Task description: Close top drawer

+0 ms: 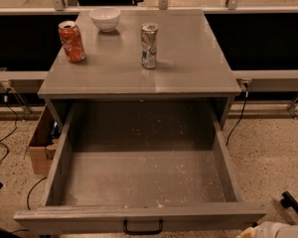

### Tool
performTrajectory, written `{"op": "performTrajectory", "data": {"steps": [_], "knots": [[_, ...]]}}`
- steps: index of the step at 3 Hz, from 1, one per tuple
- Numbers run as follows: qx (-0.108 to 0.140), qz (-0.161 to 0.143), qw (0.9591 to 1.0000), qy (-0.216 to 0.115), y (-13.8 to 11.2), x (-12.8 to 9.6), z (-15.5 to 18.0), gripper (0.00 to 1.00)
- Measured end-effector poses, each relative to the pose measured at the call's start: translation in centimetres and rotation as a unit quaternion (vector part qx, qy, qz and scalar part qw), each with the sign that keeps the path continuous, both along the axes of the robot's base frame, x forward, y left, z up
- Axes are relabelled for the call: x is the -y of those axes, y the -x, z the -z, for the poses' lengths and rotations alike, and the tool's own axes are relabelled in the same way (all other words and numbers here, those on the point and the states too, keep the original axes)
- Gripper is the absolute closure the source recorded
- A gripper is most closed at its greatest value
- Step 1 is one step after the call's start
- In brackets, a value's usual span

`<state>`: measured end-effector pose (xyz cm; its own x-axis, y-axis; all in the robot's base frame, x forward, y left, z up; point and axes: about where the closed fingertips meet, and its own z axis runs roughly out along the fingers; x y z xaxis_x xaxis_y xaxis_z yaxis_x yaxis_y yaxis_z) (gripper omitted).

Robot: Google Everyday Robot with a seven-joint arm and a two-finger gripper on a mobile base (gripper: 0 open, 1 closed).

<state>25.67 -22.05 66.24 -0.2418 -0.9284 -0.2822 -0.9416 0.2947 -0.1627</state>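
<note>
the top drawer (198, 217) is seen pulled far out of the table (188, 68) toward the camera, its crumb-speckled bottom exposed and its black handle (142, 228) at the lower edge of the view. open speckled ground (273, 157) is left to the right of the drawer's side wall; on the left a cardboard box (37, 150) is set close beside it. a red can (72, 41), a silver can (149, 45) and a white bowl (105, 19) are stood well back from the table's front edge. the gripper (274, 230) is cut off at the lower right corner, just beside the drawer front's right end and apart from the handle; whether it is open or closed cannot be told.
</note>
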Motion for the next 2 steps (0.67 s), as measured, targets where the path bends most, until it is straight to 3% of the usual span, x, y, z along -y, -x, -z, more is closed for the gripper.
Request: {"op": "performTrajectory", "data": {"steps": [2], "knots": [[0.003,-0.03,0.9953,-0.092,-1.3,-5.0,6.6,1.0]]}}
